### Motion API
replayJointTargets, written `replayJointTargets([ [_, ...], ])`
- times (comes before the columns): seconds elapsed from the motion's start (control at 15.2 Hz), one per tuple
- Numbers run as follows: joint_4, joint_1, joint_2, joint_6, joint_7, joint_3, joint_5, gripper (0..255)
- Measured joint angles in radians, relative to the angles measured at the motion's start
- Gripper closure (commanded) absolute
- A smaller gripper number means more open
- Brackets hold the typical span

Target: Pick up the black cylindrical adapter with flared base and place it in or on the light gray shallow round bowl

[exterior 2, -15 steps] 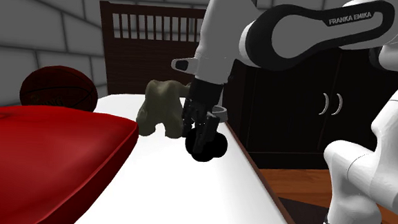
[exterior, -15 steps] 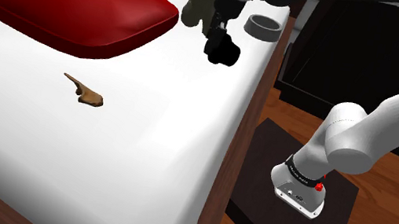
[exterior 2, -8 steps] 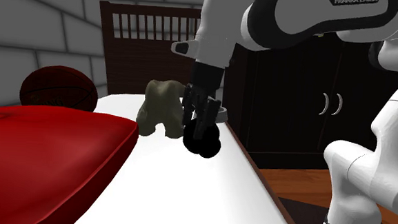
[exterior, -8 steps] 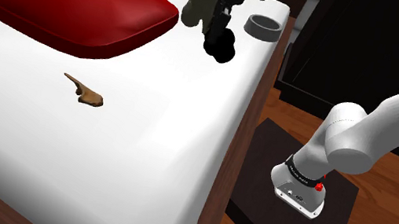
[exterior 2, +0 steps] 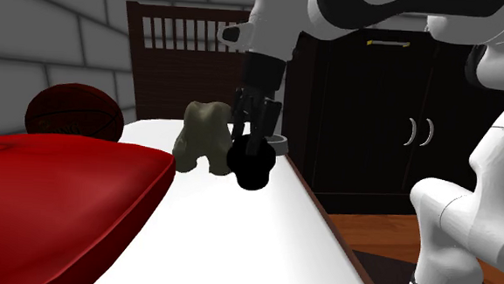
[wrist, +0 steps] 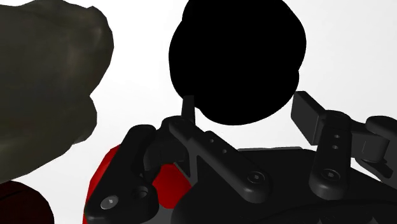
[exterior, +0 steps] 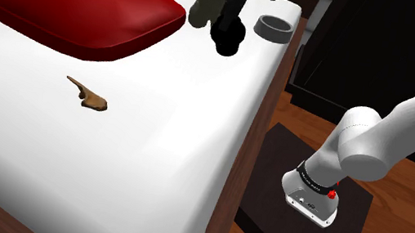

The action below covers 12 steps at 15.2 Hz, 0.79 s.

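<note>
Hanging over the white bed point(exterior: 179, 132), the black adapter point(exterior: 228, 40) is clamped tight between the gripper's point(exterior: 230, 14) two fingers (an olive-grey lump point(exterior: 207, 3) sits just beside it). The grey round bowl point(exterior: 273, 29) rests near, at the bed's corner.

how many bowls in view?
1. The grey bowl sits near the white surface's far edge, to the shoulder view's right of the claw, which clasps the black adapter. More may be hidden.

Gripper point(exterior 2: 255, 144) and its black adapter point(exterior 2: 252, 167) higher off the white surface point(exterior 2: 272, 238) than before.
</note>
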Motion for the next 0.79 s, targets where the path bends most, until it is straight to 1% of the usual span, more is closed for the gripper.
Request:
replayJointTargets([
  [0.4, 0.100, 0.000, 0.022, -0.078, 0.000, 0.001, 0.000, 255],
  [0.53, 0.120, -0.009, 0.028, -0.091, -0.030, -0.020, -0.001, 255],
  [0.73, 0.103, -0.030, 0.009, -0.093, -0.095, -0.067, -0.003, 255],
  [0.79, 0.122, -0.037, 0.025, -0.096, -0.120, -0.085, -0.003, 255],
])
